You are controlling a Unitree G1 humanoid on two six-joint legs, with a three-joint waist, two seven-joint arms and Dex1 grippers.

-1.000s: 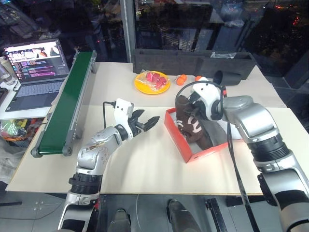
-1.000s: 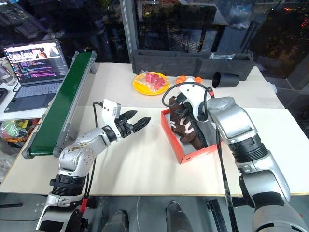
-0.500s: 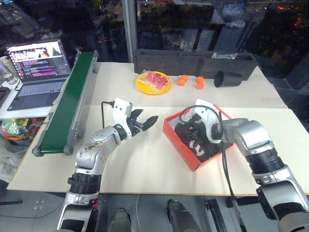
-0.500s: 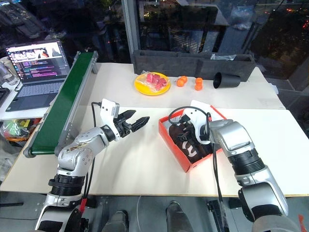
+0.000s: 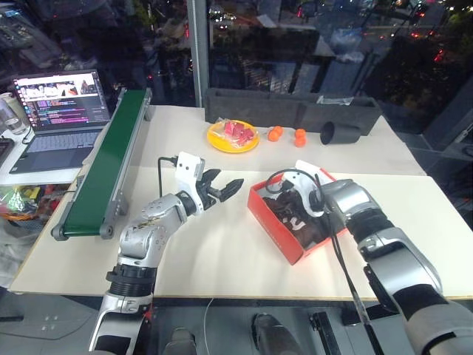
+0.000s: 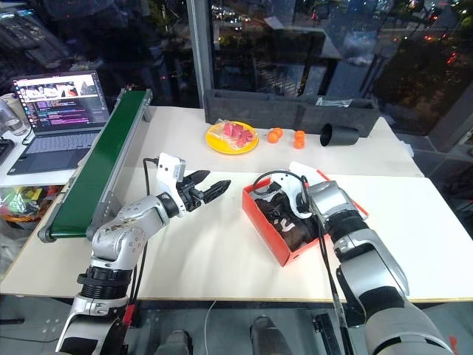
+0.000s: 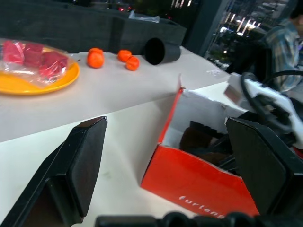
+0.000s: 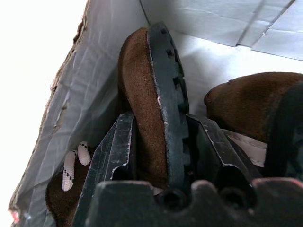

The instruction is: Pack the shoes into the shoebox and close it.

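Lower the dark brown suede shoe [image 8: 151,99], pinched by the right gripper [image 8: 161,142], flat beside its mate in the red-orange cardboard shoebox [image 5: 277,233] — release only once seated — left gripper [image 5: 225,188] wide open, empty.

- Shoebox [image 5: 284,238]: on the worktop [image 5: 214,251], right of centre, near the front edge, lid open.
- Shoes [image 5: 294,218]: both inside the shoebox; one stands on its side between the right gripper's [image 8: 161,156] fingers, the other beside it.
- Left gripper [image 5: 225,188]: above the worktop, just left of the shoebox, apart from it.
- Conveyor [image 5: 103,159]: along the left edge.
- Laptop [image 5: 55,111]: left of the conveyor, off the worktop.
- Plate [image 5: 233,137]: toward the rear, behind the shoebox.
- Tray [image 5: 292,107]: along the rear edge.
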